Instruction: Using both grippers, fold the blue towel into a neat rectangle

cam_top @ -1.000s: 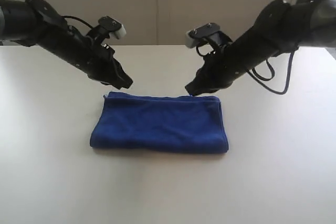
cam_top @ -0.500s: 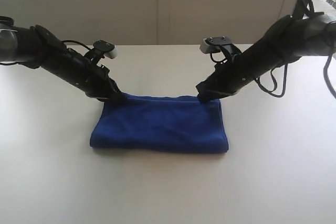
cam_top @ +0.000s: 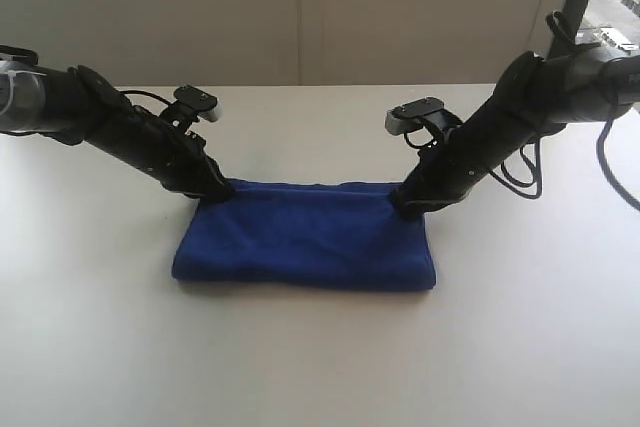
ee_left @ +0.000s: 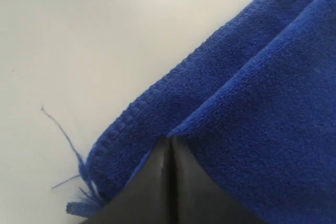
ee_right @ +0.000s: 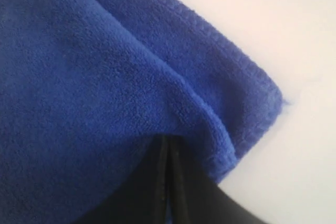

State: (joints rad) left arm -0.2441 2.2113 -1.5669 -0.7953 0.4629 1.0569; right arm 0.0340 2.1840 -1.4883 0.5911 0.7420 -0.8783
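Both wrist views crop the blue towel (ee_left: 252, 103). Whether left gripper (ee_left: 169, 140) or right gripper (ee_right: 167, 140) pinches cloth (tips at its fold) is unclear.

No readable text anywhere, blue towel (cam_top: 305, 242) plain, no labels, numbers or signs legible

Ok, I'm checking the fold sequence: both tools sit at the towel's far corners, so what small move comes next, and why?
Probably lift both tools up and away, leaving the towel folded. The left tool and right tool are shut, tips on the far corners of the blue towel, no cloth plainly in their jaws, so they likely cannot lift it for another fold yet.
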